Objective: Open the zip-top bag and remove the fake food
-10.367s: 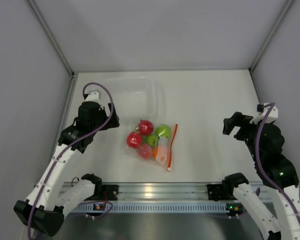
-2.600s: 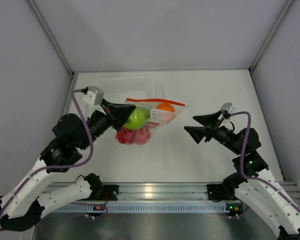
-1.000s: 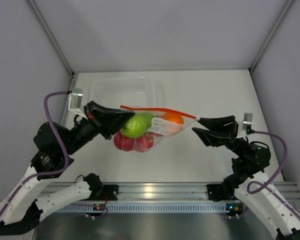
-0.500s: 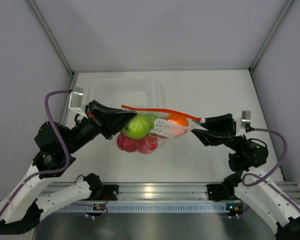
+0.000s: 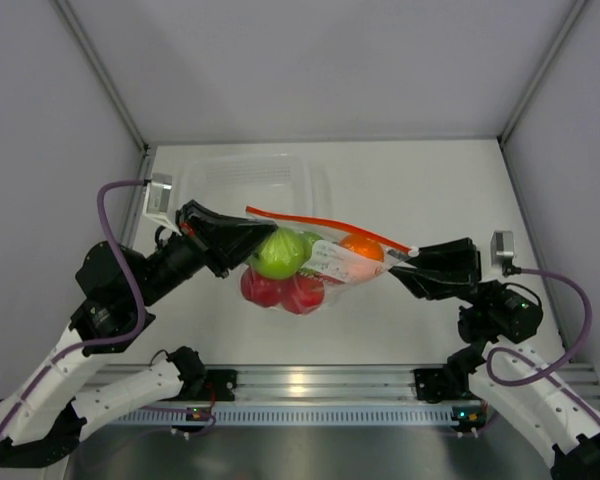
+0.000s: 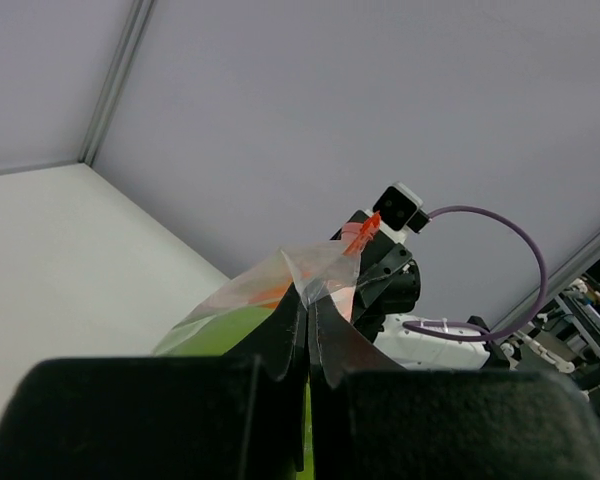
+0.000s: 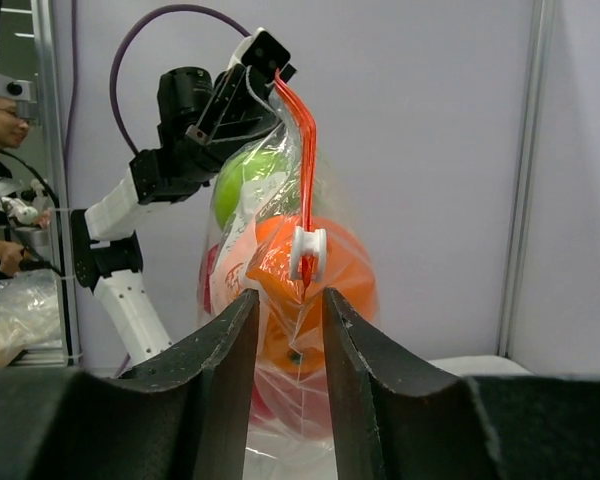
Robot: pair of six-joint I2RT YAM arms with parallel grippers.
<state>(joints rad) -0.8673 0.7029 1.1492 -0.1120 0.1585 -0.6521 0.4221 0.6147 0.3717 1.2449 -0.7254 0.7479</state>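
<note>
The zip-top bag (image 5: 325, 262) hangs in the air between both arms, its orange-red zipper strip (image 5: 320, 222) on top. Fake food fills it: a green fruit (image 5: 278, 255), red fruits (image 5: 265, 288) and an orange one (image 5: 362, 246). My left gripper (image 5: 252, 240) is shut on the bag's left top corner, and the film (image 6: 325, 265) shows pinched at its tips (image 6: 307, 300). My right gripper (image 7: 284, 298) stands open at the bag's right corner. A fold of film lies loose in the gap, and the white slider (image 7: 307, 252) sits just above the fingertips.
A clear rigid tub (image 5: 242, 180) stands on the table behind the bag, at the back left. Grey walls close in the table on three sides. A metal rail (image 5: 300, 385) runs along the near edge between the arm bases.
My right gripper has moved in around the bag's slider corner and its jaws have narrowed. The bag has shifted slightly right and toward the front. The left gripper has shut on the bag.
</note>
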